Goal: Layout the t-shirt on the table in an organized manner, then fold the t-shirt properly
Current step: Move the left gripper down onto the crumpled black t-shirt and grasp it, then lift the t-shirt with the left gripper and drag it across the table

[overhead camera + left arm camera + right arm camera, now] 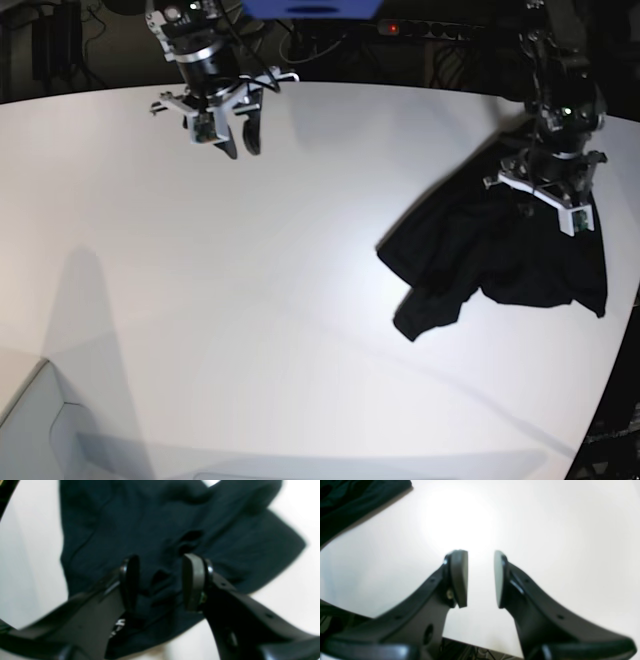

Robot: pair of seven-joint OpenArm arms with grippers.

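The black t-shirt (495, 255) is lying crumpled in a bunched heap near the right edge of the white table (250, 280), its folds overlapping, one sleeve-like flap spreading toward the table's middle.

no legible text, label or number anywhere in view

Overhead light, bright glare on the table (460, 517) in the right wrist view. Both wrist views soft, blurred, fisheye-bent at edges. Base view sharper, far background dark, faint arm shadows.
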